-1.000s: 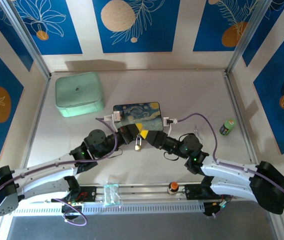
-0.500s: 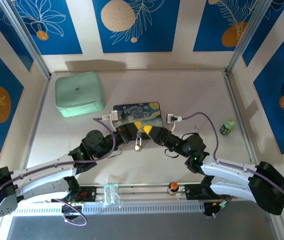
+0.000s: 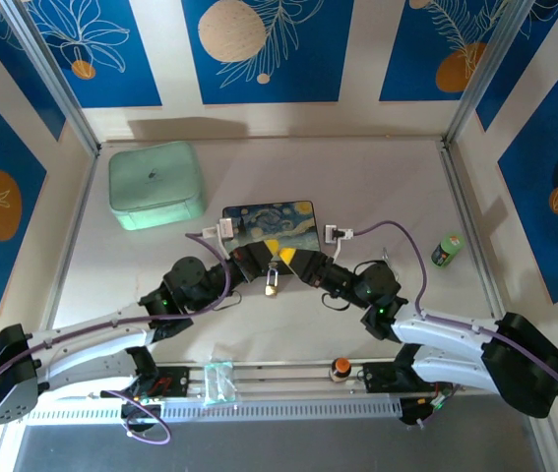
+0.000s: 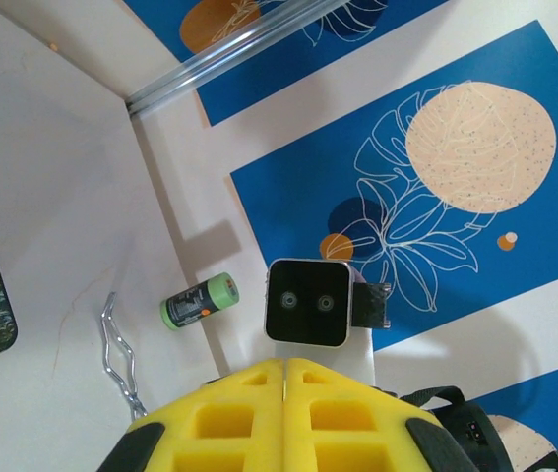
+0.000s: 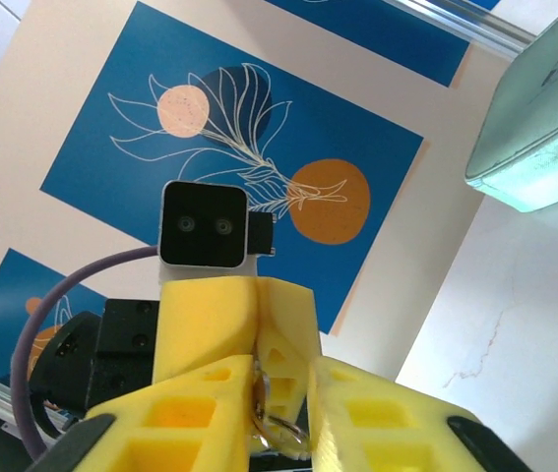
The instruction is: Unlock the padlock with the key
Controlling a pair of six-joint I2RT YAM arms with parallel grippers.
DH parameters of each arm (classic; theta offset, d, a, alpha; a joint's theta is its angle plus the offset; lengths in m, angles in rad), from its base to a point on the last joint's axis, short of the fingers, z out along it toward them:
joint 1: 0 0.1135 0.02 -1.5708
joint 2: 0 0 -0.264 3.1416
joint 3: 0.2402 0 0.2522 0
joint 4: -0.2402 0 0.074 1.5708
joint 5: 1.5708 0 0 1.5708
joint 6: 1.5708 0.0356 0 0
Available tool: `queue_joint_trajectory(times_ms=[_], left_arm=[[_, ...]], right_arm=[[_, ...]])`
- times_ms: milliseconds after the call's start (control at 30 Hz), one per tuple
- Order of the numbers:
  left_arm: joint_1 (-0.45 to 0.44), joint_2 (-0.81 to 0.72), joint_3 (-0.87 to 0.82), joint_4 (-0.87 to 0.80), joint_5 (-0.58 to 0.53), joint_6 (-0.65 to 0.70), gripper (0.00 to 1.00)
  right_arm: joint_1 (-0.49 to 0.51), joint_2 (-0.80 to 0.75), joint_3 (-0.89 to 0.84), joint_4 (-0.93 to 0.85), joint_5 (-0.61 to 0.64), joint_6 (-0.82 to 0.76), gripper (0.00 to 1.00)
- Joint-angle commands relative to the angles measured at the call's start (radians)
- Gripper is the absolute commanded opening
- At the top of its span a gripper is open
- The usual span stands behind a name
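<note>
The padlock (image 3: 273,285), brass body under a thin silver shackle, hangs between my two grippers just in front of the painted box. My left gripper (image 3: 259,264) is shut; its yellow fingers (image 4: 285,372) press flat together. In the right wrist view a thin silver piece comes out from between those fingers (image 5: 229,320). My right gripper (image 3: 288,262) faces it. Its jaws (image 5: 283,382) are drawn in on the silver shackle loop (image 5: 279,421), which sits loose between the pads. The key is hidden.
The starry-night box (image 3: 271,224) lies right behind the grippers. A mint case (image 3: 156,184) sits at the back left. A small green bottle (image 3: 446,249) stands at the right, with silver forceps (image 4: 116,344) lying between it and the arms.
My right gripper's jaws have narrowed from wide open onto the silver loop. The left gripper and the padlock have stayed in place.
</note>
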Motion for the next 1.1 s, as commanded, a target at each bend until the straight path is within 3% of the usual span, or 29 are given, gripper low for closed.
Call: queue_joint_trajectory(times_ms=[0, 200, 400, 600, 733, 1067], left_arm=[[-0.012, 0.002, 0.0, 0.039, 0.002, -0.012, 0.0], [-0.012, 0.003, -0.007, 0.036, -0.008, -0.006, 0.0], [-0.012, 0.002, -0.012, 0.039, -0.016, -0.009, 0.0], [-0.012, 0.005, -0.022, 0.048, -0.028, -0.01, 0.0], [-0.011, 0.01, -0.019, 0.052, -0.026, -0.009, 0.0], [-0.012, 0.011, -0.018, 0.048, -0.029, -0.008, 0.0]], right_arm=[[-0.004, 0.02, 0.015, 0.043, -0.003, 0.008, 0.18], [-0.001, 0.023, 0.023, 0.046, -0.009, 0.007, 0.18], [0.007, 0.023, 0.011, 0.042, 0.005, 0.011, 0.04], [0.007, 0.025, 0.008, 0.039, 0.003, 0.019, 0.06], [0.011, 0.025, 0.008, 0.043, 0.005, 0.021, 0.17], [0.014, 0.027, 0.004, 0.045, 0.011, 0.023, 0.11]])
